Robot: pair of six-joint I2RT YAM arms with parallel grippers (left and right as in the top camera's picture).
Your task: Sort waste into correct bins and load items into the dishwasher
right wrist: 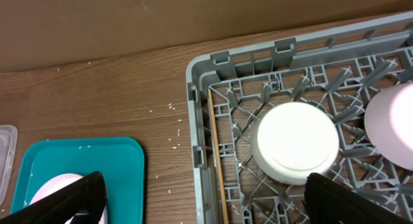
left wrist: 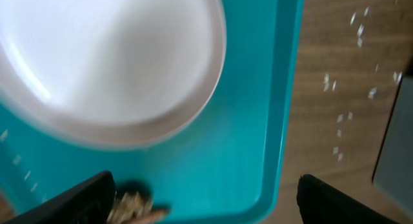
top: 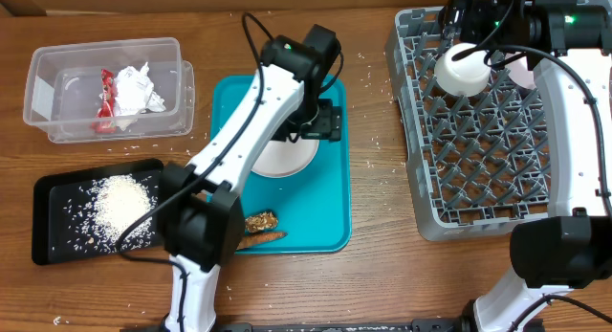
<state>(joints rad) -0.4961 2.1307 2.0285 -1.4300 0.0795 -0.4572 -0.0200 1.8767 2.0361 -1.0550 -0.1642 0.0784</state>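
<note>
A white plate (top: 287, 160) lies on the teal tray (top: 330, 208), and my left gripper (top: 325, 121) hovers over its right edge. In the left wrist view the plate (left wrist: 110, 56) fills the top left, and the left gripper (left wrist: 206, 204) is open with nothing between its fingers. A brown food chunk (left wrist: 132, 204) lies by the left finger. The chunk (top: 260, 220) and an orange piece (top: 263, 238) rest at the tray's front. My right gripper (top: 473, 31) stands open over the grey rack (top: 421, 179), just past an upturned white bowl (right wrist: 297, 141) beside a pinkish bowl (right wrist: 393, 124).
The clear tub (top: 57, 74) at the back left holds a crumpled napkin (top: 139, 88) and a red wrapper (top: 105, 102). The black tray (top: 57, 188) at the front left carries a heap of rice (top: 120, 203). Stray rice grains dot the wooden table (top: 378, 131).
</note>
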